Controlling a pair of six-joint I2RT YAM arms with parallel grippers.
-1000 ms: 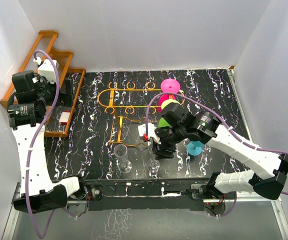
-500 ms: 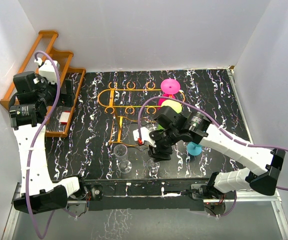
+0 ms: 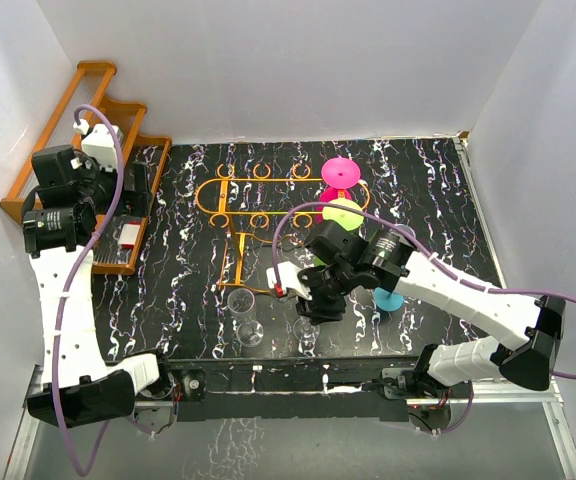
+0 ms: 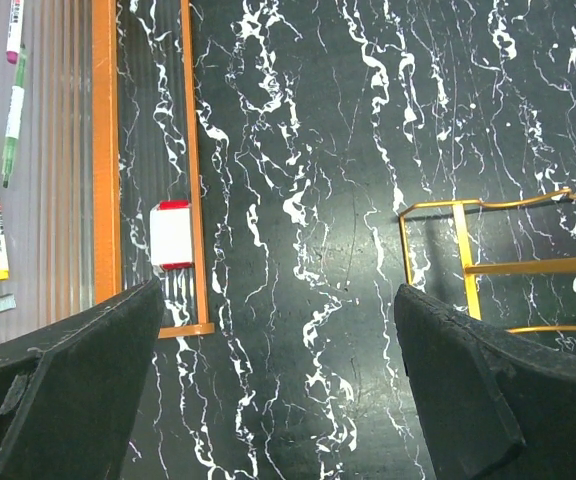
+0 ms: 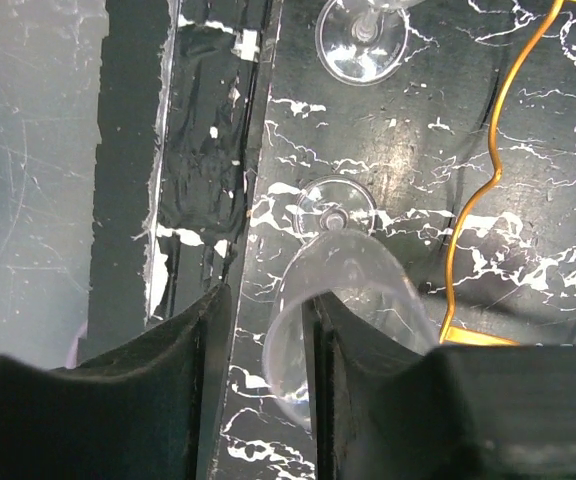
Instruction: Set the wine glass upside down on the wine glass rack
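The left arm stands tall at the left side, bent over the brown wooden shelf (image 3: 98, 100). Its left claw (image 4: 279, 300) points down at the black table (image 3: 418, 180), and its two fingers are wide apart with nothing between them. Under it lie a small white block with red ends (image 4: 172, 236) on the shelf and one corner of the wine glass rack (image 4: 468, 265).

The gold wire rack (image 3: 238, 200) stands in the middle of the table, toward the back. In front of it, near the front edge, a second glass (image 3: 248, 320) stands on its foot.

Just to the right of that one stands the wine glass (image 3: 306, 335), foot down and well apart from the rack's top rings. The right arm reaches in from the right, low over the table, and the right claw (image 5: 268, 300) is right above this glass (image 5: 353, 270). Its fingers are close together with one side of the cup between them. Whether they squeeze it, one cannot tell.
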